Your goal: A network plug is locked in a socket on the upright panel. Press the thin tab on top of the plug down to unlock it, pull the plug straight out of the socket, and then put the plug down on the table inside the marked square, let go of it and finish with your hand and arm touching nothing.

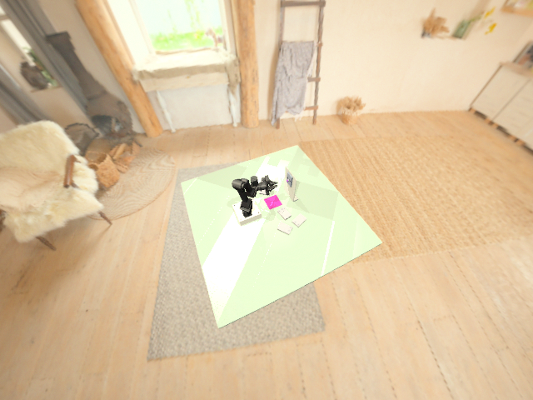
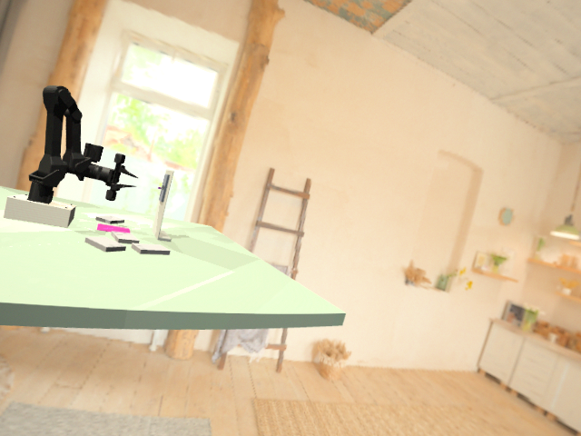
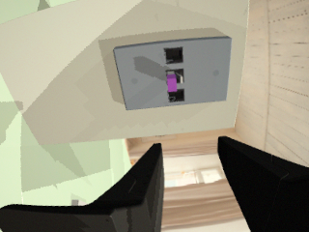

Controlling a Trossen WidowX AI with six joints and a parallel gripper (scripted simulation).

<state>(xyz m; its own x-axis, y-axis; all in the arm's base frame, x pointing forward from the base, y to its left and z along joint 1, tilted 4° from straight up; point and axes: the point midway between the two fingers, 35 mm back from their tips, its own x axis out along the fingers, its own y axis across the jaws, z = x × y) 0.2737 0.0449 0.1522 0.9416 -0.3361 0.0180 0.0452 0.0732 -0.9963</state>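
Note:
The purple plug [image 3: 172, 83] [image 2: 160, 188] sits at the middle of three openings in the blue-grey socket plate [image 3: 203, 58], on the upright pale panel [image 1: 293, 192] [image 2: 160, 216] [image 3: 63, 72]. It juts out towards my gripper; its thin tab cannot be made out clearly. My gripper [image 1: 276, 185] [image 2: 136, 182] [image 3: 189, 147] is partly open and empty. Its fingertips are in front of the panel, short of the plug and touching nothing. In the wrist view the plug is above the fingertips and slightly left. The magenta square [image 1: 272, 202] [image 2: 113, 228] lies on the table between arm base and panel.
Several flat pale slabs [image 1: 284, 212] [image 1: 299, 221] [image 1: 285, 227] [image 2: 110, 219] lie around the square. The white base block [image 1: 247, 219] [image 2: 39, 212] carries the arm. The panel's small foot [image 2: 163, 238] rests on the green table [image 1: 275, 267] [image 2: 211, 291].

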